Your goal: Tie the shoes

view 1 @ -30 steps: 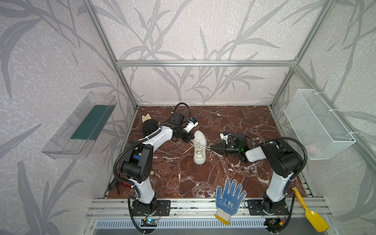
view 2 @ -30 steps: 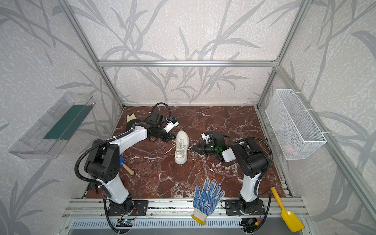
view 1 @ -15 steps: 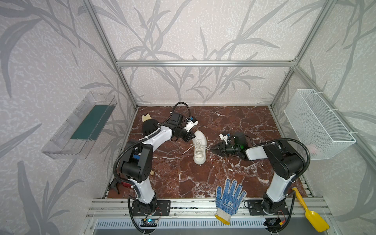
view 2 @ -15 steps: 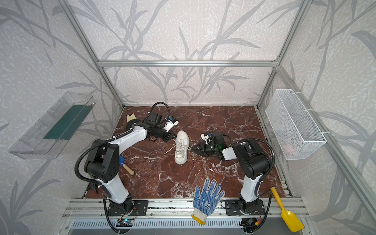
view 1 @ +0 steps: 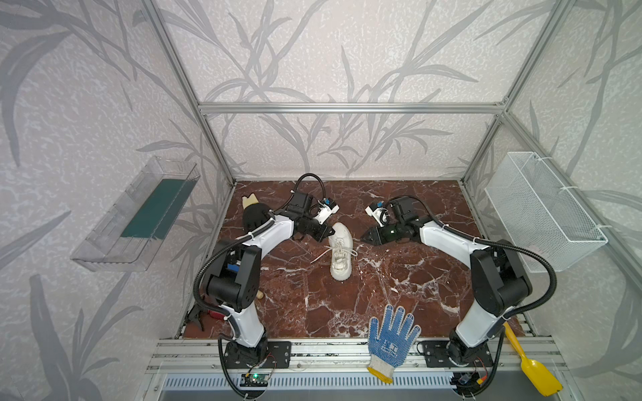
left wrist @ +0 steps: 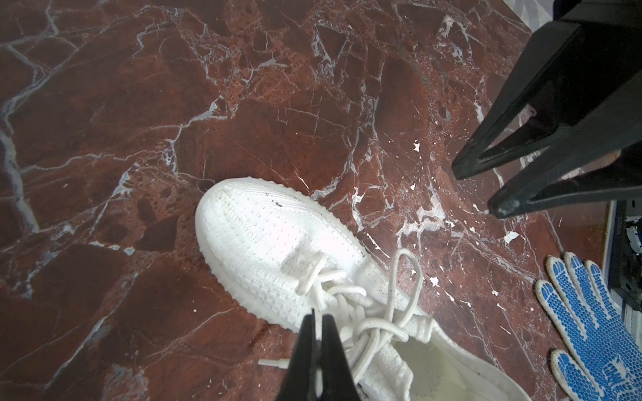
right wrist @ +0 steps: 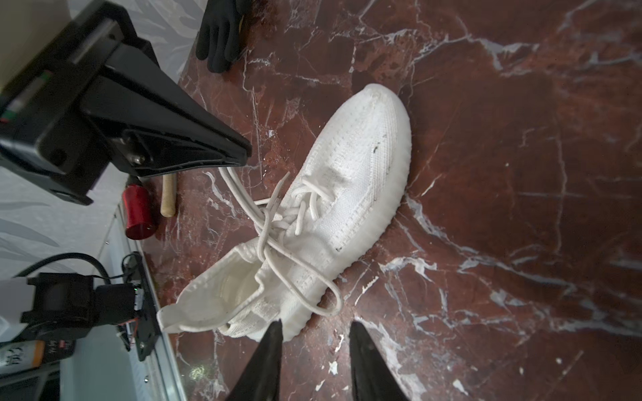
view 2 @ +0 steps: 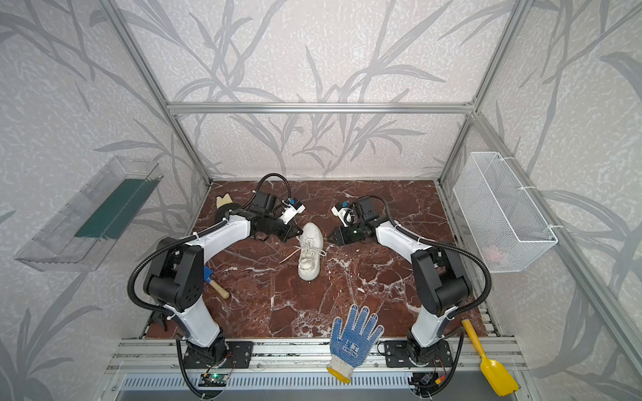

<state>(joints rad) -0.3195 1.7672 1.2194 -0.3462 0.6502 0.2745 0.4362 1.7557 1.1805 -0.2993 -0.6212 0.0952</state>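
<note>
Off-white on red marble table [view 1: 312, 312]: shows the sneaker [view 1: 341, 257] at centre, toe toward the back wall. Pinches a lace [right wrist: 239, 198] in the pressed-together left gripper [left wrist: 319, 316] by the collar, apparently to hold the strand taut. Poises the right gripper [right wrist: 315, 324], spread and empty, just beside the sneaker, likely for the slack loop [right wrist: 335, 298]. Shows no finished bow.

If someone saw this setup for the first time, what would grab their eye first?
The white sneaker sits mid-table on the red marble tabletop. The left gripper is shut on a lace loop beside it; the right gripper stands open opposite. A blue-dotted glove lies at the front edge.
</note>
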